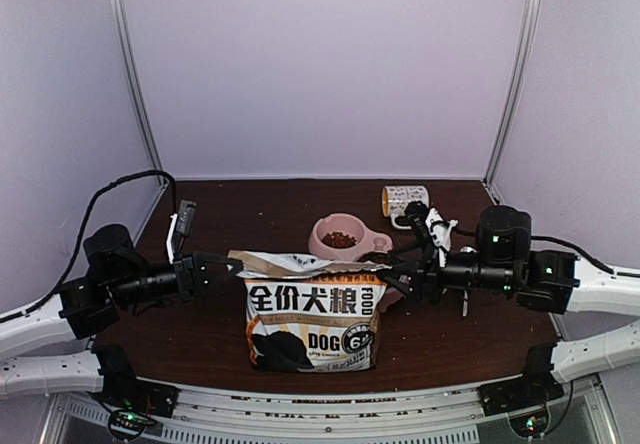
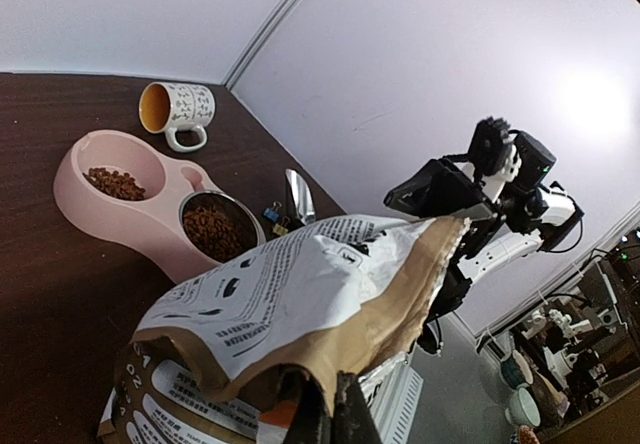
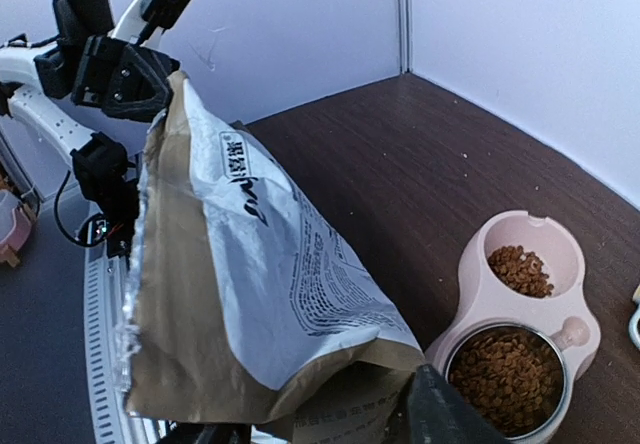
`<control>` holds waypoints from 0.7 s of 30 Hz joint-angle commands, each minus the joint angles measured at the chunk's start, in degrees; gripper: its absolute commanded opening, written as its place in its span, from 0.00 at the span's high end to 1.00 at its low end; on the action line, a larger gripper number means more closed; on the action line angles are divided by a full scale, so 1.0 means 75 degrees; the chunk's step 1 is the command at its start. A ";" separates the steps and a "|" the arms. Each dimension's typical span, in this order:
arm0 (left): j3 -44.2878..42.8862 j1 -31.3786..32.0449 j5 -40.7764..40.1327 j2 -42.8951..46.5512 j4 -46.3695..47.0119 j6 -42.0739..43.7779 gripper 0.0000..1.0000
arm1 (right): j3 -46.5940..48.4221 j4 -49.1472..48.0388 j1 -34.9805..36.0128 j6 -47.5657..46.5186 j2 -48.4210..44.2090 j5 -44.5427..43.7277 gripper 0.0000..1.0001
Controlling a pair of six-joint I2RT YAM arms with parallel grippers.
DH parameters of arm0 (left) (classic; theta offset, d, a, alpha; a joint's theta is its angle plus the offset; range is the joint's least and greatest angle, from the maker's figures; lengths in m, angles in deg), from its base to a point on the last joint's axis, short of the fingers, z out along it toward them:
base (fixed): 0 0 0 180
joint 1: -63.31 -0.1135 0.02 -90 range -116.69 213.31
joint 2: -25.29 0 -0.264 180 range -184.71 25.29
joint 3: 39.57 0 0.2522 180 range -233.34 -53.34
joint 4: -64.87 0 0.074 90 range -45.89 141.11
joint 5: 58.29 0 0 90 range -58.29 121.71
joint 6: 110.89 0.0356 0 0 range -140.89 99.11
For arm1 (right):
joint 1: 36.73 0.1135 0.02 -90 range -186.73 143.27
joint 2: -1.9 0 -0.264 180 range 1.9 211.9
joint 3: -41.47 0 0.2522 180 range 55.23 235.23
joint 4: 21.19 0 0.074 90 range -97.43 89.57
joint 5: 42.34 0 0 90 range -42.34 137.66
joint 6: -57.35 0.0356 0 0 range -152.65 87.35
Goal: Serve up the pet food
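The pet food is reddish-brown kibble (image 1: 339, 239) lying in both wells of the pink double bowl (image 1: 372, 243) behind the bag. It also shows in the left wrist view (image 2: 212, 232) and the right wrist view (image 3: 505, 379). The kraft and white "DOG" bag (image 1: 312, 314) stands upright at the table's middle front, its top flap bent over. My left gripper (image 1: 236, 266) is shut on the flap's left edge (image 2: 335, 414). My right gripper (image 1: 388, 276) is at the bag's top right corner, jaws spread wide with the bag's folded edge (image 3: 300, 294) between them (image 3: 320, 429).
A patterned mug (image 1: 404, 201) lies on its side at the back right, also in the left wrist view (image 2: 178, 111). A metal scoop (image 2: 298, 196) and small clips lie right of the bowl. Purple walls close off the back and sides.
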 commanded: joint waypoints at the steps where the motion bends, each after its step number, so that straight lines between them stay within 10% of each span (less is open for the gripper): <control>1: -0.0352 -0.0170 -0.0269 -0.0287 0.0820 0.0509 1.00 | 0.0439 0.1393 -0.0078 0.1390 -0.0331 -0.0096 0.40; 21: -0.0408 -0.0176 0.0052 -0.0241 0.0815 0.1404 1.00 | 0.0530 0.1389 -0.0083 0.8585 -0.1507 0.0636 0.31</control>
